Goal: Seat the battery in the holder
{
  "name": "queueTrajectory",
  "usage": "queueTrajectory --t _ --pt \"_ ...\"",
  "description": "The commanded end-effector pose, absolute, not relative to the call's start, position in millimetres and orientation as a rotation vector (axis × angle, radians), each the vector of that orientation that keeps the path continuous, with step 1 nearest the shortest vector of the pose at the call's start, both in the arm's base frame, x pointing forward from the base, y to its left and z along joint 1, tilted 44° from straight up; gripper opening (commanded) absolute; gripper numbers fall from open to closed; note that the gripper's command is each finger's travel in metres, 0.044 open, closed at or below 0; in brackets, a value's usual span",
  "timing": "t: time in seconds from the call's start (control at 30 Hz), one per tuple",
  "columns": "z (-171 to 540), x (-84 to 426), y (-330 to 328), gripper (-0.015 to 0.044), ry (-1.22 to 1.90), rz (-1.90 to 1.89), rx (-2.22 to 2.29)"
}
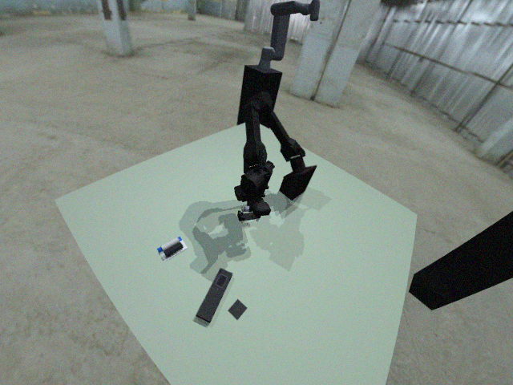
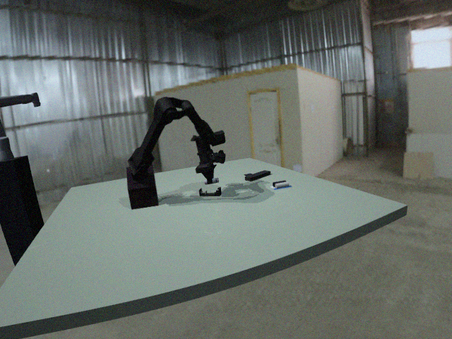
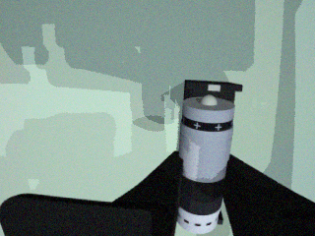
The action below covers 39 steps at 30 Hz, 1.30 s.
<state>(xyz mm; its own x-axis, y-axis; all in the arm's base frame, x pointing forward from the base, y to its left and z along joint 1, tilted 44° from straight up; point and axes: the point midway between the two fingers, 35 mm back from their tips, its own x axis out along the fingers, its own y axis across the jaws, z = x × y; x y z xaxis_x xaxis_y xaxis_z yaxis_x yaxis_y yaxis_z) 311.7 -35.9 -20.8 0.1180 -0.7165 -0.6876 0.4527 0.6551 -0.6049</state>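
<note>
The black parallel-jaw gripper [image 2: 210, 179] is nearly closed on the grey cylindrical battery with a black plus-marked band [image 3: 206, 147], clamping its lower barrel so the body sticks out ahead of the fingers. In the wrist view the battery's long axis runs away from the camera, rounded terminal nub foremost and the flat, minus-marked end back near the palm. The exterior view shows it hanging in the air just above the black open-topped plastic holder [image 2: 210, 191], not touching it. That holder lies on the pale green table top [image 2: 226, 233] in its middle part, nearer the far edge where the arm's base stands than the near edge; only one end wall shows beyond the battery's nub in the wrist view, so the spring cannot be seen.

I judge the step in hand to be lining up over the holder before lowering. The next move likely calls for bringing the battery level with the cradle, easing the nub in under the lip without force, settling the flat end against the spring, then releasing and lifting away.

Further out toward the near left side in the top view lie a long dark remote-like bar [image 1: 214, 294], a small dark square tile [image 1: 237, 309] and a blue-and-white tray with a dark cylinder [image 1: 171, 248], all well apart from the holder
</note>
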Motion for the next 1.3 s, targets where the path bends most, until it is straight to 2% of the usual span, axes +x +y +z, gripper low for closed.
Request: queueTrajectory --t 0.0,1.27 --pt "-23.2 311.7 -41.2 0.0071 1.13 -0.862 -0.288" --pt "-43.3 309.7 -56.9 0.0071 0.922 -0.792 -0.366"
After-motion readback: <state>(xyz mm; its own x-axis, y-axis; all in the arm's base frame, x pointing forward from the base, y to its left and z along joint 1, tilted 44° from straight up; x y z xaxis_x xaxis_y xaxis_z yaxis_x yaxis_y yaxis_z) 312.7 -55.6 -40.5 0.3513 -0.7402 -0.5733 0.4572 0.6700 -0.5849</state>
